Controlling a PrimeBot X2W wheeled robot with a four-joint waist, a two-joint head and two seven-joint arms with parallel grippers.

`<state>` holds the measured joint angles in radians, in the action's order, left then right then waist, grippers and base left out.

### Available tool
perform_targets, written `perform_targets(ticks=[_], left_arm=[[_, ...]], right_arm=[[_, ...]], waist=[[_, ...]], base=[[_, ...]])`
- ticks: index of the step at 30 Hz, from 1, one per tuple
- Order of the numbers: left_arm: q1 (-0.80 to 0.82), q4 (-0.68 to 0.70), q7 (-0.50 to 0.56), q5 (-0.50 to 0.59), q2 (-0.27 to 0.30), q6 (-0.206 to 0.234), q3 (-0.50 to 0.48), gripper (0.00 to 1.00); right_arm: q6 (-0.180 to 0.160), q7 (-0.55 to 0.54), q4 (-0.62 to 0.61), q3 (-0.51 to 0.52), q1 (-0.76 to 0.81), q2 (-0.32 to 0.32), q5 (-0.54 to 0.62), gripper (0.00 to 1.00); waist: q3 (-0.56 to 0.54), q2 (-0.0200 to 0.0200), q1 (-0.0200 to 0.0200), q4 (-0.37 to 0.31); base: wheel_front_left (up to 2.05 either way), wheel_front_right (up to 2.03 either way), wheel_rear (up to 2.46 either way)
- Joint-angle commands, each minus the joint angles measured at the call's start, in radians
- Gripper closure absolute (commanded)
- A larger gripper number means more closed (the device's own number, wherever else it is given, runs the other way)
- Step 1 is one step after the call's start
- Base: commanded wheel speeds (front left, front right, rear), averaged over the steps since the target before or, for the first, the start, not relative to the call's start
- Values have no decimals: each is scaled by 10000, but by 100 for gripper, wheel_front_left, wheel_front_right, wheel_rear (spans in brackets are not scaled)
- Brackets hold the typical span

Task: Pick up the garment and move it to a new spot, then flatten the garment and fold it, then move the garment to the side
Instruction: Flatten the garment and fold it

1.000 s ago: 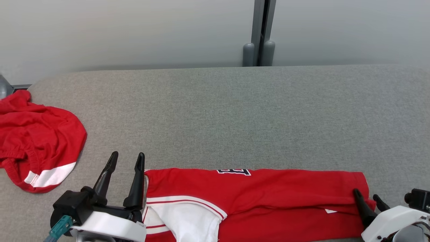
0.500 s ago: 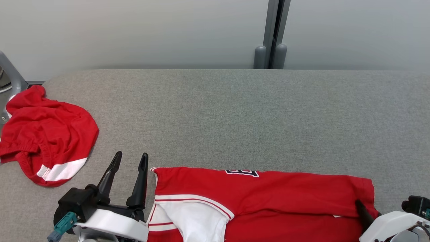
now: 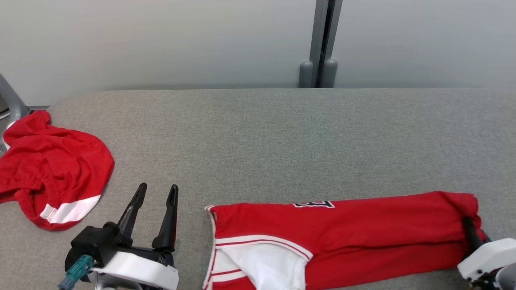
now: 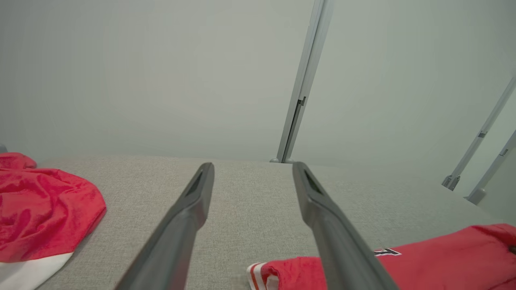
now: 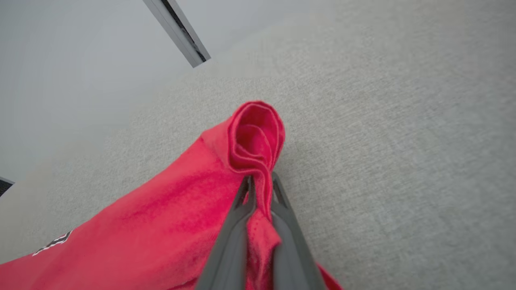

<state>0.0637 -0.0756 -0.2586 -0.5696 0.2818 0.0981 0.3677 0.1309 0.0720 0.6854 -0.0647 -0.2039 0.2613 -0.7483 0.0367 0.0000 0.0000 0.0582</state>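
The garment (image 3: 342, 237) is red with white panels and a dark letter patch, folded into a long strip along the near edge of the grey padded table (image 3: 262, 141). My right gripper (image 5: 260, 181) is shut on the garment's right end (image 5: 254, 137), and the pinched cloth bunches into a loop above the fingertips. In the head view the right gripper (image 3: 467, 223) sits at the strip's far right end. My left gripper (image 3: 156, 189) stands open over bare table, just left of the garment's white-striped end (image 4: 278, 274), holding nothing.
A second red garment with a white band (image 3: 52, 169) lies crumpled at the table's left edge. A grey wall with a vertical post (image 3: 320, 44) runs behind the table. A metal frame leg (image 3: 10, 96) shows at far left.
My right gripper has shut on the garment's right end and dragged the whole strip to the right, lifting that end slightly. The left gripper stayed open and still. The head camera shifted a little.
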Motion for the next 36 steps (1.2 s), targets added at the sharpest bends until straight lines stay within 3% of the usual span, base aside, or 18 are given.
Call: perform_targets(ticks=[1,12,19,30,36], left_arm=[[-84,-2,-38,-3,35,56,-21,0],[-127,-97,-49,-52,-25,49,62,0],[-150,-167,1,-111,-1,41,122,0],[12,-288,79,-139,37,-13,210,0],[147,-376,59,-167,-50,-101,283,0]], right_arm=[[-2,149,27,134,-98,213,-26,100],[-2,518,-309,421,-225,621,277,100],[0,341,-2110,298,-28,336,893,100],[0,-1176,-6158,-643,1002,-1016,2032,100],[0,-1775,-6750,-1686,1402,-1543,2013,100]], waist=[[-42,0,0,-71],[-207,0,0,-300],[-263,0,0,-207],[-201,0,0,660],[-16,0,0,1193]], base=[[0,0,0],[0,0,0],[0,0,0],[0,0,0],[0,0,0]])
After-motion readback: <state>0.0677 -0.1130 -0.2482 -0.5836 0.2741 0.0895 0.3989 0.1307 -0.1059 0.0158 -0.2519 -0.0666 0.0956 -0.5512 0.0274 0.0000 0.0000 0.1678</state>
